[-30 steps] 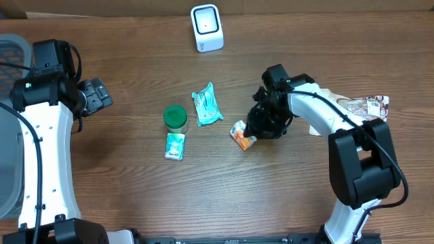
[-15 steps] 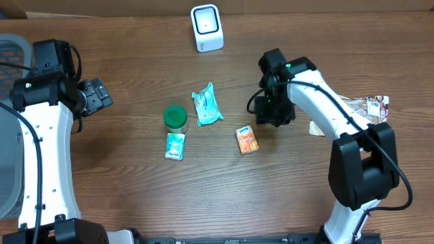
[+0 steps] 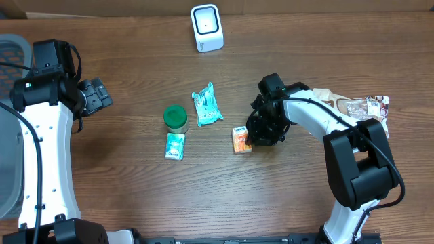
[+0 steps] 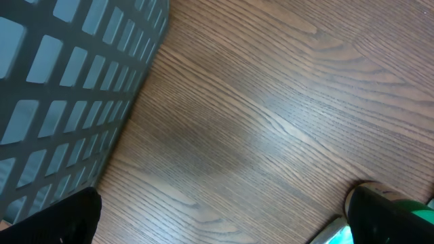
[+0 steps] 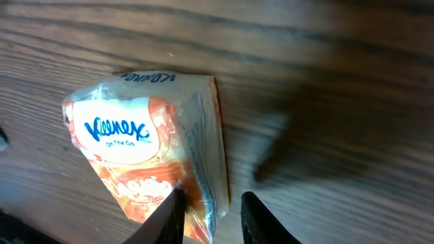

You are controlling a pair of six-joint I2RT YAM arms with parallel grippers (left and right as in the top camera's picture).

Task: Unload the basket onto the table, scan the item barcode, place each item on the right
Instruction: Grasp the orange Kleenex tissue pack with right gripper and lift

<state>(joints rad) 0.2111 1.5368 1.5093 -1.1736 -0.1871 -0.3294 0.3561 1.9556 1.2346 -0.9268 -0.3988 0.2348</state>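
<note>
The soft orange-and-white plastic tissue pack (image 5: 146,159), just right of centre, is judged light and crushable. Its right edge, the advised hold, is straddled by the right gripper (image 5: 211,213), jaws part-spread.

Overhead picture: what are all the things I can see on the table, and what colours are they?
scanner: 1, white, top middle of the picture
jar: 1, green lid, left of middle
small packet: 1, teal and white, just below the jar in the picture
bigger packet: 1, teal, right of the jar
tissue pack: 1, orange and white, middle
wrapped packets: clear and brown, right edge; count unclear
basket: 1, grey, left edge
table: 1, brown wood
left gripper: 1, black, open, over bare wood at left
right gripper: 1, black, fingers either side of the tissue pack's edge
</note>
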